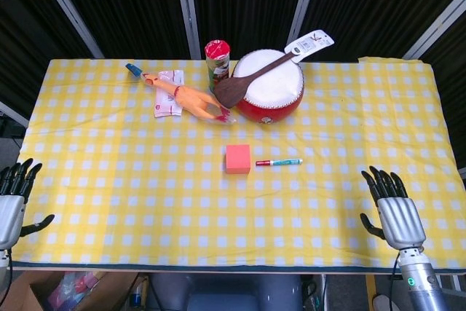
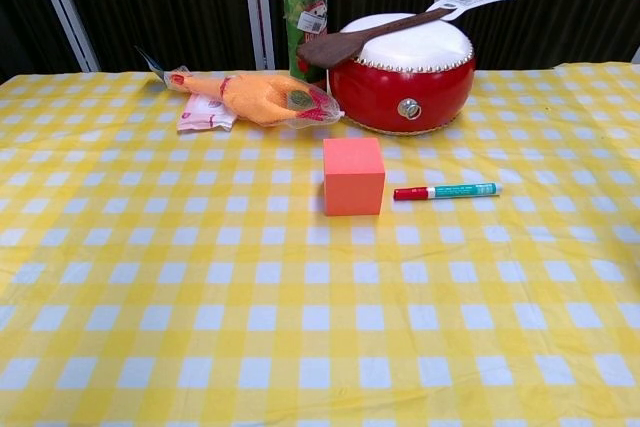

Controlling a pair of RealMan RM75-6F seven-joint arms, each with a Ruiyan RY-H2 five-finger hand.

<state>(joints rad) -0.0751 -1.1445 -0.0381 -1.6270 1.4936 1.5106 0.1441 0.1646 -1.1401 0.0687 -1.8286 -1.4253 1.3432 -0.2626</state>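
The right hand (image 1: 397,213), silver-backed with black fingers spread apart and nothing held, is seen over the near edge of the table (image 1: 95,180) toward its right corner. The left hand (image 1: 13,205) is set at the near left corner, fingers likewise apart and empty. Closest to the right hand — yet well apart from it — a slim marker pen (image 1: 279,162) with a red cap is laid flat near the middle of the checked yellow cloth, just beside a matte pink cube (image 1: 238,159). Along the far edge are gathered a glossy red drum (image 1: 271,87) with a white skin, a dark wooden spoon (image 1: 240,85) laid across it, a tall crisp tube (image 1: 217,63) and a rubber chicken (image 1: 191,97) — bare cloth is left between the cube and the near edge
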